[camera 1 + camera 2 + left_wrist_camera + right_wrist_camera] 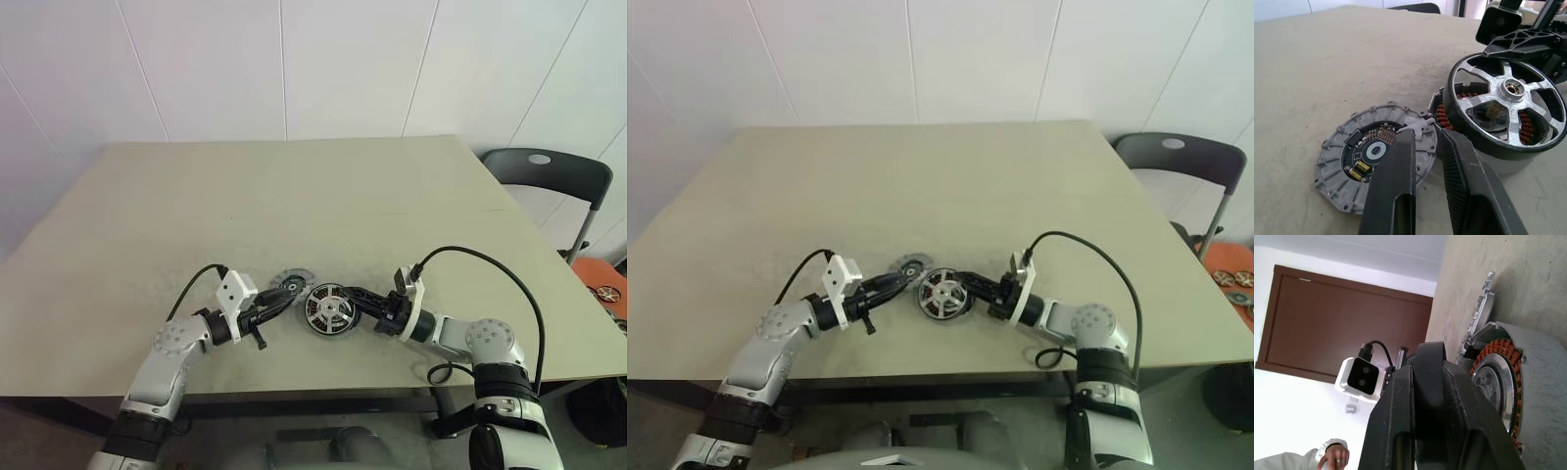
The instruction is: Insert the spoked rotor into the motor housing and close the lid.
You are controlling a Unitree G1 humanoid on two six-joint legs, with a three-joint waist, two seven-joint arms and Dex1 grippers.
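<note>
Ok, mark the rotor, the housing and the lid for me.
rotor (1511, 88), left wrist view, on its silver hub.
housing (1546, 382), right wrist view, on its grey outer wall.
lid (1338, 161), left wrist view, on its ribbed grey ring near the toothed edge.

Bright, even light, soft shadows, sharp views, bowed edges.

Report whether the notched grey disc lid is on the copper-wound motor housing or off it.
Off. The notched grey lid lies flat on the table beside the copper-wound motor housing, with the dark-rimmed spoked rotor tilted on the housing.
</note>
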